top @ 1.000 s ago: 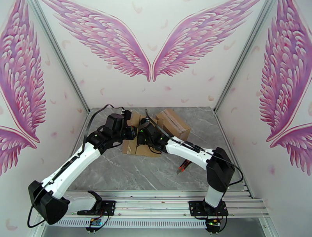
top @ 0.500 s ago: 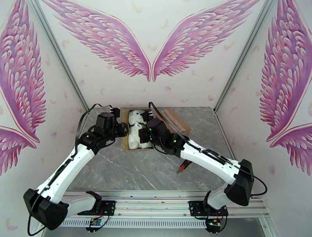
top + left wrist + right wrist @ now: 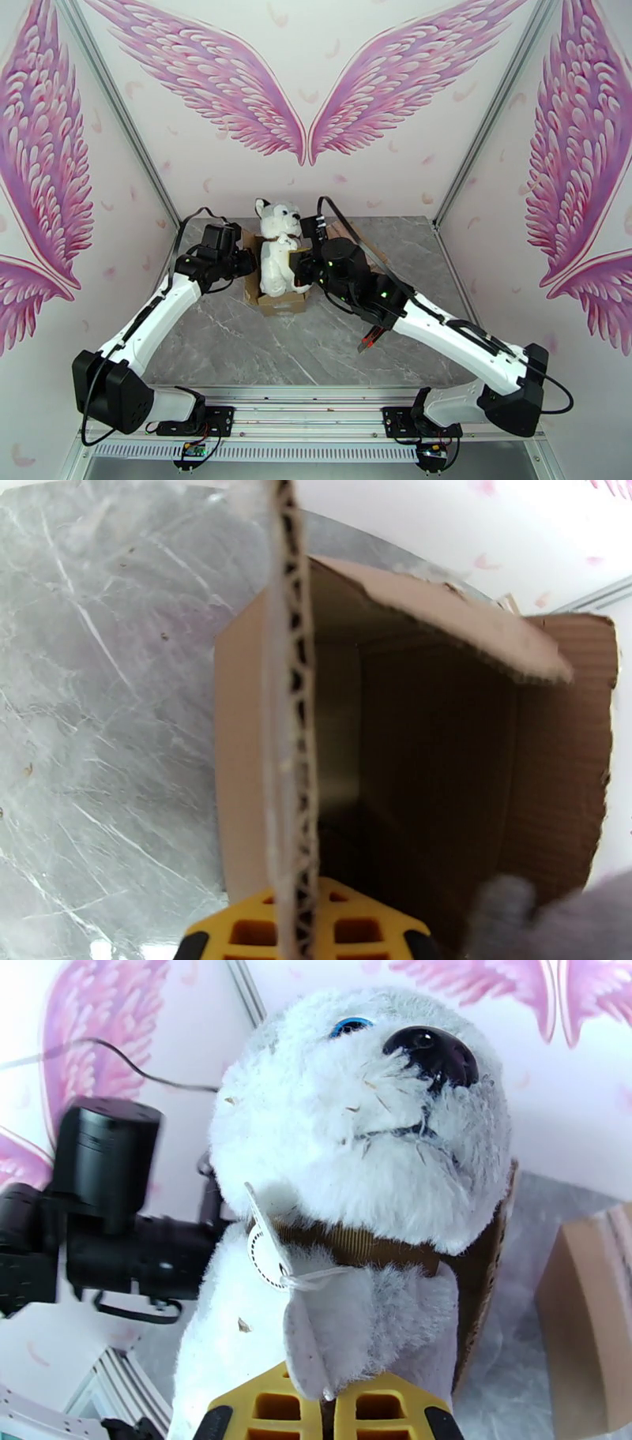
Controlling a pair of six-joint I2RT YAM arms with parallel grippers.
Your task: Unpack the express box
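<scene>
The dog (image 3: 355, 1157) is fluffy plush, the box (image 3: 442, 740) matt corrugated cardboard (edges ragged), the table (image 3: 103, 717) glossy marble-look

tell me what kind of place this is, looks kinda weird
Most likely a robot test booth, not a home: wing-printed wall panels in a metal frame, and a left arm and right arm bolted to a rail at the edge of a marble-look table.
</scene>
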